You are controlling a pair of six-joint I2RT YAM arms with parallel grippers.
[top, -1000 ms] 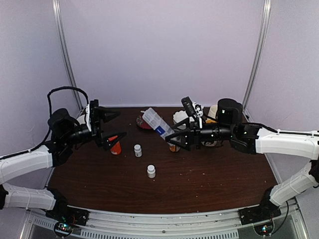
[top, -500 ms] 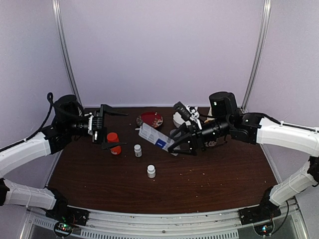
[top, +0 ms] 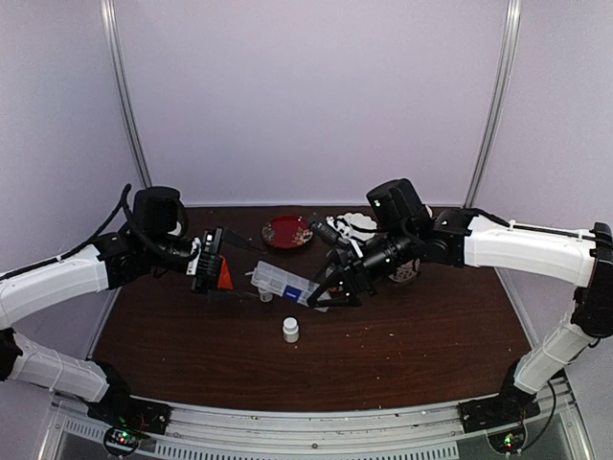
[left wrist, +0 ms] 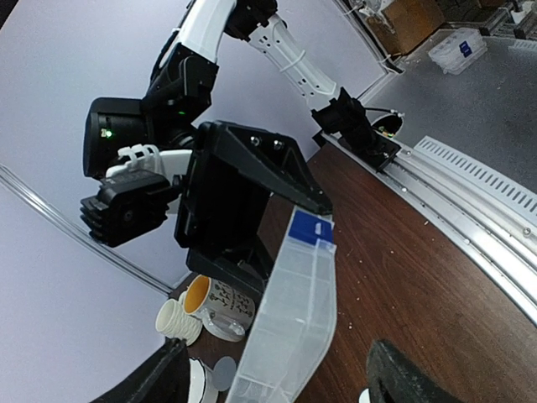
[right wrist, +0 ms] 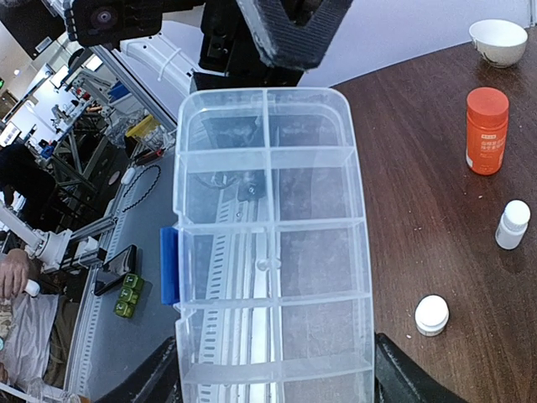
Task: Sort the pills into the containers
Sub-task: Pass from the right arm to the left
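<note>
The clear organizer box (top: pixel 281 284) with its square containers (right wrist: pixel 273 252) and blue latch (left wrist: pixel 310 227) hangs level well above the table's middle. My right gripper (right wrist: pixel 277 382) is shut on the box's near end, one finger on each long side. My left gripper (left wrist: pixel 277 386) is open, and its fingers (left wrist: pixel 403 378) straddle the box's other end (left wrist: pixel 298 319) with a gap on both sides. In the top view the left gripper (top: pixel 225 273) faces the right gripper (top: pixel 330 287) across the box. The compartments look empty. No pills can be seen in any view.
An orange pill bottle (right wrist: pixel 487 130) and a small white bottle (right wrist: pixel 512 224) stand beside the box, and another white bottle (top: pixel 290 330) stands nearer the front. A red plate (top: pixel 289 231), a white dish (top: pixel 359 226), a mug (left wrist: pixel 214 298) and a ribbed white cup (left wrist: pixel 176 319) sit at the back.
My right arm has carried the box down and to the left, and levelled it. My left gripper has swung in around the box's free end, its jaws narrowing.
</note>
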